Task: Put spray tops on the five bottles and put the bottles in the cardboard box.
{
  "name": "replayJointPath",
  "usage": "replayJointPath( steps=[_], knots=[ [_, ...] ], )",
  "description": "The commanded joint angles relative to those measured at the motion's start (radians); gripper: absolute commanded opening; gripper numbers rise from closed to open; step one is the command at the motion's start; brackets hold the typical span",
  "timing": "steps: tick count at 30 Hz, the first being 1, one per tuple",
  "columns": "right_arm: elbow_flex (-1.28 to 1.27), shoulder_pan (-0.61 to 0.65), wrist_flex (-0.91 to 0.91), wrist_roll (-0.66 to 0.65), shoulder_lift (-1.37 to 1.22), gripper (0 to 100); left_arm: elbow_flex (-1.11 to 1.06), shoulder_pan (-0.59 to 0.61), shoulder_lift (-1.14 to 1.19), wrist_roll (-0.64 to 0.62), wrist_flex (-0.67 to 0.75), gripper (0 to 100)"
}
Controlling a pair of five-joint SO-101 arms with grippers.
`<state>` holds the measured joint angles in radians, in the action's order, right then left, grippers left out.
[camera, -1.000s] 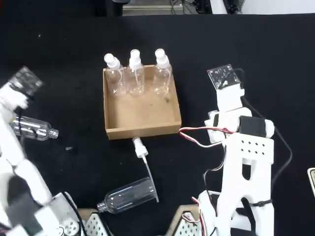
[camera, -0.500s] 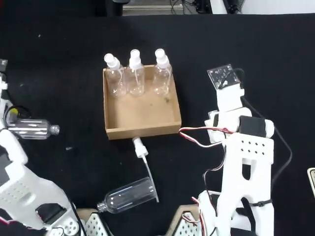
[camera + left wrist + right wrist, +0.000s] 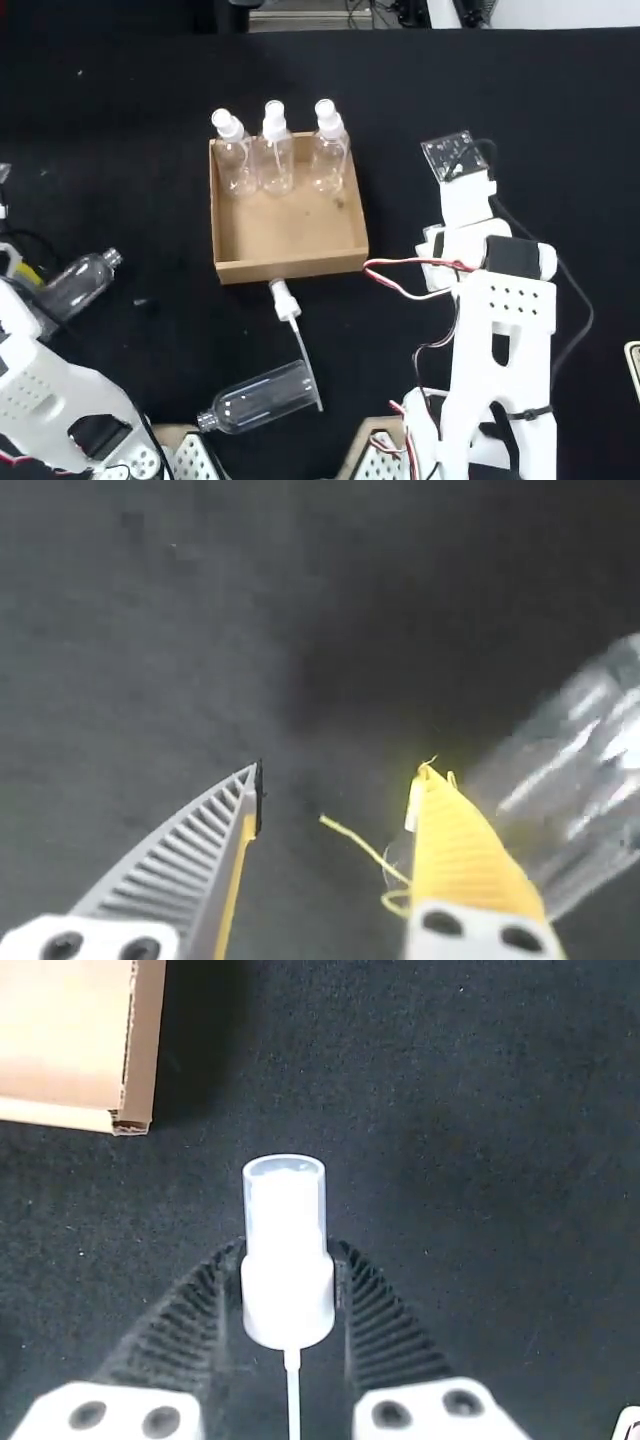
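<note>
The cardboard box (image 3: 290, 262) holds three capped bottles (image 3: 273, 150) along its far wall. A bare bottle (image 3: 82, 284) lies tilted at the left edge of the table. In the left wrist view that bottle (image 3: 580, 780) rests against the outside of the yellow finger (image 3: 455, 850) of my open left gripper (image 3: 340, 772), with nothing between the fingers. A second bare bottle (image 3: 262, 397) lies near the front. A loose spray top (image 3: 287, 302) with its tube lies just in front of the box. My right gripper (image 3: 287, 1255) is shut on another spray top (image 3: 285, 1200), close to a corner of the box (image 3: 80, 1040).
The white right arm (image 3: 495, 300) stands to the right of the box with red and white wires beside it. The left arm's base (image 3: 50, 400) takes up the front left corner. Black cloth covers the table (image 3: 150, 110).
The left arm pulled back toward the front left. The bare bottle at the left turned from lying level to tilted, its neck now pointing toward the box. The right arm stayed still.
</note>
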<state>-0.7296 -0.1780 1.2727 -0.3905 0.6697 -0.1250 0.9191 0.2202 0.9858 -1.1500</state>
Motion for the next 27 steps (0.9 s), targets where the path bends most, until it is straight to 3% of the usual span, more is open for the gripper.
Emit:
replayJointPath(
  steps=[1,8,13,16,22,27],
  knots=[
    [0.005,0.008,-0.005,0.006,0.042,1.1,0.091,0.015,-0.032,0.028,-0.100,23],
    [0.005,0.008,-0.003,0.006,0.042,1.1,0.288,-0.007,-0.166,0.035,-0.377,23],
    [0.005,0.008,0.003,0.006,0.042,1.1,0.311,-0.127,-0.213,0.101,-0.559,23],
    [0.005,0.008,0.003,0.006,0.042,1.1,0.243,-0.171,-0.213,0.166,-0.503,23],
    [0.005,0.006,0.005,0.000,0.042,1.1,0.102,-0.157,-0.224,0.299,-0.196,23],
    [0.005,0.006,0.005,0.005,0.042,1.1,0.090,-0.153,-0.216,0.342,-0.175,23]
  ],
)
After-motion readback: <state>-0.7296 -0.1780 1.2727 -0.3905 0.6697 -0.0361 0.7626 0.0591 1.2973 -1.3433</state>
